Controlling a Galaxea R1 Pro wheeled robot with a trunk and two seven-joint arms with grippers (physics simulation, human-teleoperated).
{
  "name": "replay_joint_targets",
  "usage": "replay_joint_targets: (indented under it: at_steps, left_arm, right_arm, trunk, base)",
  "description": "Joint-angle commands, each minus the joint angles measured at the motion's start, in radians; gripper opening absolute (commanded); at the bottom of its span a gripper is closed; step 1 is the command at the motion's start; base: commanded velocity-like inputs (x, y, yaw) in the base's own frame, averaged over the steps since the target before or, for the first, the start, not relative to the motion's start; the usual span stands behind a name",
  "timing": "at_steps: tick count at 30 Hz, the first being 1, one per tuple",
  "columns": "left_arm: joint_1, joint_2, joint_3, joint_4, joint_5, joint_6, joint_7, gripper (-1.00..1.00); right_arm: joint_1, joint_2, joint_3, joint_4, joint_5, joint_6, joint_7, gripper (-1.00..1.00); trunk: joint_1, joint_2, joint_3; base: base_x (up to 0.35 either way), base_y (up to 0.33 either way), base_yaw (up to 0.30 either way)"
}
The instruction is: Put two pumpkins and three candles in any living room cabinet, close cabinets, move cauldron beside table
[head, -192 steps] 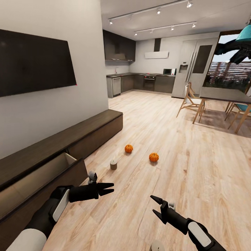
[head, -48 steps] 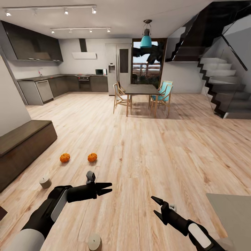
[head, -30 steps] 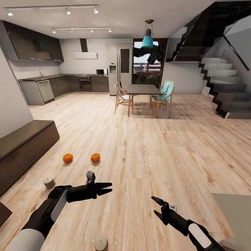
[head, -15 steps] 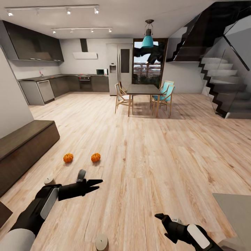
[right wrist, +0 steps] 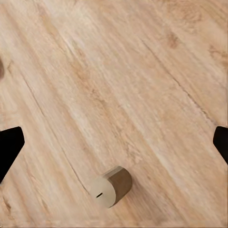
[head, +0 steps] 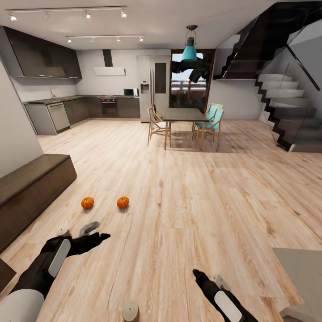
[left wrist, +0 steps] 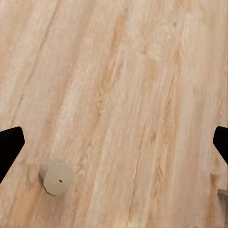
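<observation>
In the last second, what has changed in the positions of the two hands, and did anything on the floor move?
Both arms came down toward the floor: the left hand dropped and drew back toward the candle near the cabinet; the right hand moved left in the head view. Both are open and hold nothing. The two pumpkins, the near candle and the table corner stayed as they were.

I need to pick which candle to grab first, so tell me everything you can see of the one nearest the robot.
The candle is a short, stubby beige cylinder with a flat, paler top and a tiny dark wick mark at its centre. In the right wrist view it looks matte and waxy. It stands upright on the light wooden floor, nothing else touching it, between the two arms.
</observation>
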Motion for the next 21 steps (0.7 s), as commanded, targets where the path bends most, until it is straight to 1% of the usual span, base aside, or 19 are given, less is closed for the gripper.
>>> replay_joint_targets:
  at_steps: [1,3,5,8,9,12,13,15,17,19,20,21]
  left_arm:
    - [-0.001,-0.002,0.003,0.033,-0.003,-0.043,0.034,1.0]
    - [-0.001,-0.005,0.002,0.102,-0.003,-0.148,0.101,1.0]
    - [-0.001,-0.006,0.002,0.162,-0.002,-0.229,0.149,1.0]
    - [-0.001,-0.007,-0.002,0.23,-0.003,-0.286,0.179,1.0]
    - [-0.001,-0.008,-0.004,0.239,-0.003,-0.296,0.181,1.0]
    - [-0.001,-0.019,-0.027,0.282,-0.002,-0.353,0.191,1.0]
    - [-0.001,-0.02,-0.031,0.286,-0.002,-0.359,0.192,1.0]
    - [-0.001,-0.023,-0.039,0.301,-0.002,-0.372,0.193,1.0]
    - [0.0,-0.025,-0.043,0.313,-0.003,-0.379,0.194,1.0]
    - [0.0,-0.025,-0.045,0.321,-0.002,-0.384,0.194,1.0]
    - [0.0,-0.026,-0.046,0.329,-0.002,-0.386,0.194,1.0]
    - [0.001,-0.026,-0.046,0.334,-0.003,-0.388,0.194,1.0]
  right_arm:
    - [0.0,0.005,0.03,0.004,-0.007,0.019,-0.034,1.0]
    - [0.0,0.01,0.059,0.012,-0.007,0.054,-0.104,1.0]
    - [0.0,0.012,0.072,0.014,-0.006,0.068,-0.144,1.0]
    - [0.0,0.012,0.076,0.012,-0.01,0.069,-0.149,1.0]
    - [0.0,0.012,0.077,0.011,-0.01,0.068,-0.146,1.0]
    - [0.0,0.015,0.085,0.008,0.0,0.052,-0.132,1.0]
    - [0.0,0.015,0.086,0.007,0.002,0.048,-0.131,1.0]
    - [0.0,0.015,0.097,0.006,0.018,0.037,-0.132,1.0]
    - [0.0,0.015,0.121,0.007,0.05,0.035,-0.138,1.0]
    - [0.0,0.016,0.165,0.007,0.107,0.033,-0.165,1.0]
    - [0.0,0.018,0.186,0.006,0.136,0.032,-0.196,1.0]
    - [0.0,0.021,0.195,0.005,0.148,0.032,-0.216,1.0]
  trunk:
    - [0.0,0.0,-0.001]
    - [0.0,0.0,-0.001]
    - [0.0,0.0,-0.001]
    - [0.0,0.0,-0.001]
    - [0.0,0.0,-0.001]
    - [0.0,0.0,-0.001]
    - [0.0,0.0,-0.001]
    - [0.0,0.0,-0.001]
    - [0.0,0.0,-0.001]
    - [0.0,0.0,-0.001]
    - [0.0,0.0,-0.001]
    - [0.0,0.0,-0.001]
  base:
    - [0.0,0.0,0.0]
    - [0.0,0.0,0.0]
    - [0.0,0.0,0.0]
    - [0.0,0.0,0.0]
    - [0.0,0.0,0.0]
    - [0.0,0.0,0.0]
    - [0.0,0.0,0.0]
    - [0.0,0.0,0.0]
    - [0.0,0.0,0.0]
    - [0.0,0.0,0.0]
    - [0.0,0.0,0.0]
    - [0.0,0.0,0.0]
